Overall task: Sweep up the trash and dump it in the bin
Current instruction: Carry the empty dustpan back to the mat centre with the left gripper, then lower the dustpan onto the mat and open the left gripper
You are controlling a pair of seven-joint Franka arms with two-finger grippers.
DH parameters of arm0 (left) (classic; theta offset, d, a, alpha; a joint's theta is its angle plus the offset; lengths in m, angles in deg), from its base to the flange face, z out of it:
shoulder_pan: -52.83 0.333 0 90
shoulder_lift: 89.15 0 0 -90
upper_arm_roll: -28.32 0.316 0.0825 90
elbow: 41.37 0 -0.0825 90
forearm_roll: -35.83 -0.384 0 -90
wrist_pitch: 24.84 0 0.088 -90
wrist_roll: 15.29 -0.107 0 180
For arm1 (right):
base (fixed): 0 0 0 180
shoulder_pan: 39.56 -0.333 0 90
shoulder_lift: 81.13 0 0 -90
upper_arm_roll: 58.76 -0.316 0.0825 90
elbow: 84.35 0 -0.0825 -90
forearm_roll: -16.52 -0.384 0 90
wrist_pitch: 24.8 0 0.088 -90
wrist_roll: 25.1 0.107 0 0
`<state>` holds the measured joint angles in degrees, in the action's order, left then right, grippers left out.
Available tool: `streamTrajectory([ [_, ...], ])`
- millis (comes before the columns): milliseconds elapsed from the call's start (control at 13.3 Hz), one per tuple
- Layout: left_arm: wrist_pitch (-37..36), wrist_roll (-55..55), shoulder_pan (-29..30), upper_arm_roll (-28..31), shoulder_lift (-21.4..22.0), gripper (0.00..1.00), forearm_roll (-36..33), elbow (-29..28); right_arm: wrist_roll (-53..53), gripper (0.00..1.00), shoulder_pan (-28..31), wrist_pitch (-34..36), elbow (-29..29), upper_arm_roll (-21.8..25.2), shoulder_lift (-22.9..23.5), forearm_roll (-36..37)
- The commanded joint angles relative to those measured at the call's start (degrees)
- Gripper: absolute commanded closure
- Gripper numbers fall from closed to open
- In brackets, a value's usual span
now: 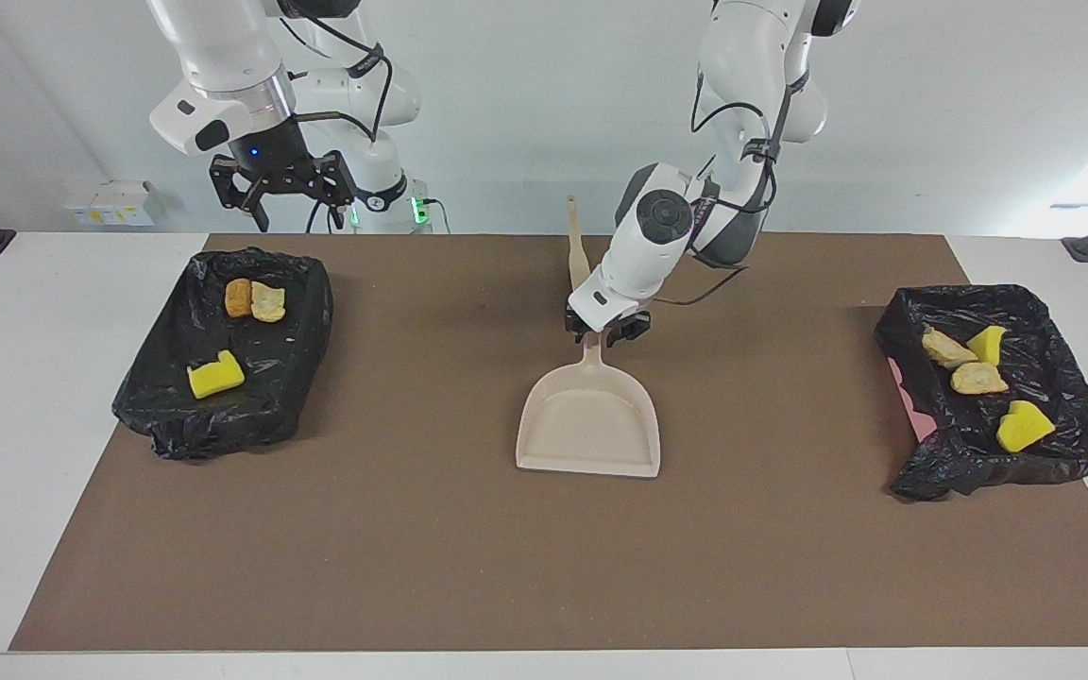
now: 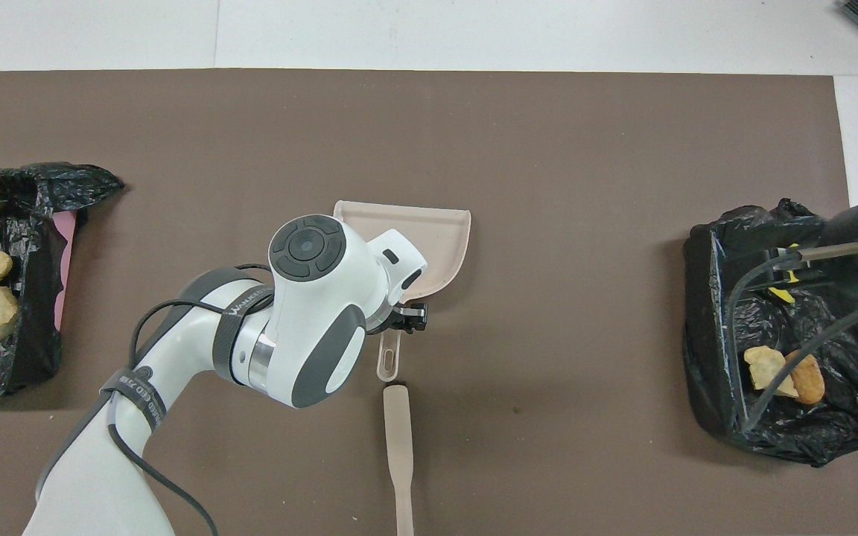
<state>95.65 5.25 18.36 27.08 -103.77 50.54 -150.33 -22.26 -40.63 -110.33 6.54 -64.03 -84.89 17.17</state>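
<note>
Mid-bench | left tool (image 1: 604,333) at dustpan (image 1: 589,421) handle, grip unclear, parking it | right tool (image 1: 281,184) wide, waiting | trash (image 1: 215,375) binned

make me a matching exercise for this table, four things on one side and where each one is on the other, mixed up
Things:
1. dustpan
2. brush
3. yellow sponge piece with a notch
4. right gripper

Places:
A. in the black-lined bin at the right arm's end of the table
B. flat on the brown mat mid-table, handle under the left gripper
C. raised over the robots' edge of the table, near that bin
D. on the mat, nearer to the robots than the dustpan

Pairs: 1-B, 2-D, 3-A, 4-C
</note>
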Motion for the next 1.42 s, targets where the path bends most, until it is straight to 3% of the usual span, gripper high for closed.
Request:
streamTrajectory([
  [0, -2.88, -0.25, 0.62, 1.50, 1.87, 0.00, 0.32, 0.59, -1.26, 0.00, 0.98, -1.04, 1.39, -0.18, -1.16, -1.53],
  [525, -3.15, -1.29, 11.95, 2.30, 4.16, 0.00, -0.21, 2.79, -1.35, 0.00, 0.98, -2.36, 1.31, -0.27, -0.99, -1.44],
  [900, -6.40, -13.06, 19.60, 2.30, 6.36, 0.00, -0.38, 3.84, -1.08, 0.00, 0.89, -2.36, 1.31, -0.18, -0.99, -1.44],
  [1349, -13.08, -22.11, 25.66, 2.30, 8.47, 0.00, -8.11, 8.41, -0.91, 0.00, 0.89, -2.36, 1.39, -0.18, -1.08, -1.44],
])
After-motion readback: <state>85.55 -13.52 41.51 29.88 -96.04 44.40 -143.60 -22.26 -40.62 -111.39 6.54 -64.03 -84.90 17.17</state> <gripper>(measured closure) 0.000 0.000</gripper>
